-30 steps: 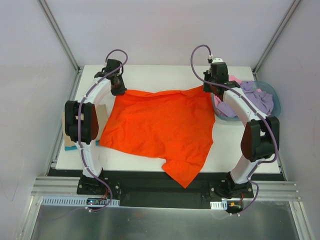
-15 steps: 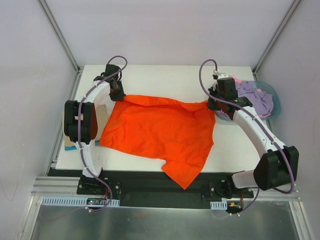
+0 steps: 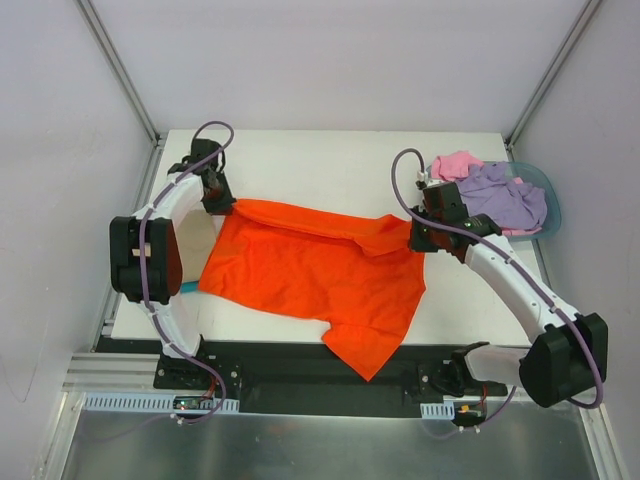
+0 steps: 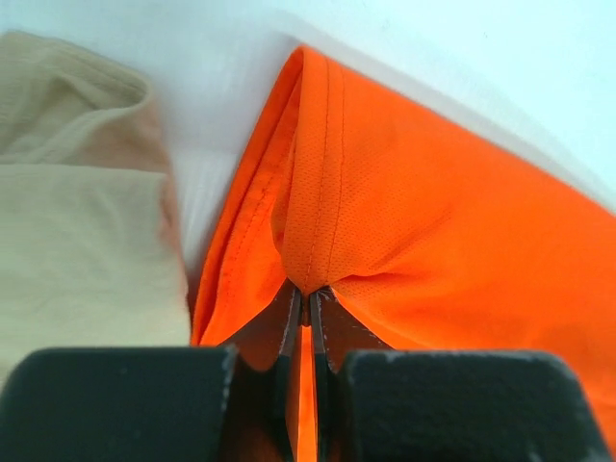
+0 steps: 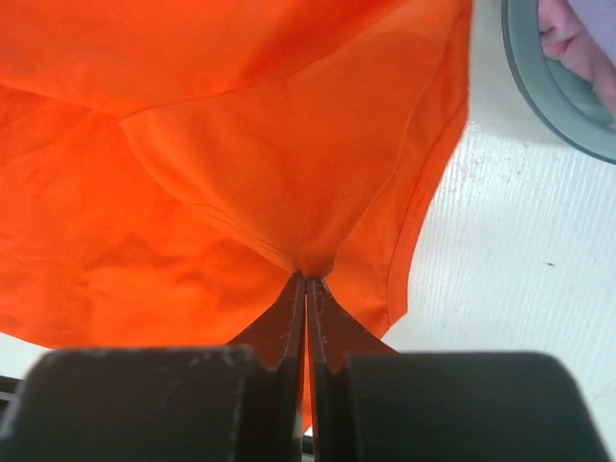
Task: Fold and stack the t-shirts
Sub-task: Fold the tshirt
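Orange t-shirt (image 3: 310, 275) spread, far edge lifted; lilac t-shirt (image 3: 497, 195) and pink t-shirt (image 3: 455, 163) crumpled.

- The top external view looks steeply down from above and behind the arm bases, far enough back to take in the whole bench (image 3: 330, 160), both arms and the side walls.
- The left wrist view sits just behind the left pincer (image 4: 304, 298), facing along its fingers, very near the orange t-shirt (image 4: 414, 221).
- The right wrist view sits likewise behind the right pincer (image 5: 305, 281), equally near.
- All 3 views share that shirt; the top and right wrist views also share the basin (image 5: 541, 91).
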Robot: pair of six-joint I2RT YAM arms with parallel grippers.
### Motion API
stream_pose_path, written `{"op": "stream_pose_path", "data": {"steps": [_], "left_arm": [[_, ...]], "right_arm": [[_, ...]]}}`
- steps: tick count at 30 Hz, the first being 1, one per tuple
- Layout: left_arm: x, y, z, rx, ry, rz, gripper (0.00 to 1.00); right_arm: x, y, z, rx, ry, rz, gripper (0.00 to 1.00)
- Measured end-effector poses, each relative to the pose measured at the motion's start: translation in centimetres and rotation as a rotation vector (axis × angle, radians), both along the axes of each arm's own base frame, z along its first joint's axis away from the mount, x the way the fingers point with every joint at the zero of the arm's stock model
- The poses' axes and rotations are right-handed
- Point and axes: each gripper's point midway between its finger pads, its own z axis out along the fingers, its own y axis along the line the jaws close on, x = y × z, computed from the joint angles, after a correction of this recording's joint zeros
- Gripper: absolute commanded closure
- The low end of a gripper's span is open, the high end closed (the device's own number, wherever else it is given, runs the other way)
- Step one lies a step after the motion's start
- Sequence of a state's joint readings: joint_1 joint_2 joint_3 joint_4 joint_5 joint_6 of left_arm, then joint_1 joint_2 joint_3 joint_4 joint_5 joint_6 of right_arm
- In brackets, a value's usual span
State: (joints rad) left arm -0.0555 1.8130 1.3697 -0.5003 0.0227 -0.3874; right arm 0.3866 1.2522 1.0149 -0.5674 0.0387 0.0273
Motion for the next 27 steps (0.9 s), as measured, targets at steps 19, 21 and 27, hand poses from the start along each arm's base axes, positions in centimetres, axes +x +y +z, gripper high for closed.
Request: {"op": "stream_pose_path", "data": {"steps": [19,21,27], "left_arm": [[-1.9,0.6,-0.9,-0.026,0.049,0.037,1.00],[-2.2,0.7,-1.1,-0.023,0.060,0.045,0.90],[-3.2,1.0,-1.6,-0.011,0.084,0.076,0.34]], "right_arm": [[-6.9,1.3,-3.7,0.002,0.183,-0.067,0.93],[-8.0,1.2,-4.5,-0.013,0.216,-0.088,0.81],[-8.9,0.1,-5.9,-0.081,0.280,-0.155,0.18]]}}
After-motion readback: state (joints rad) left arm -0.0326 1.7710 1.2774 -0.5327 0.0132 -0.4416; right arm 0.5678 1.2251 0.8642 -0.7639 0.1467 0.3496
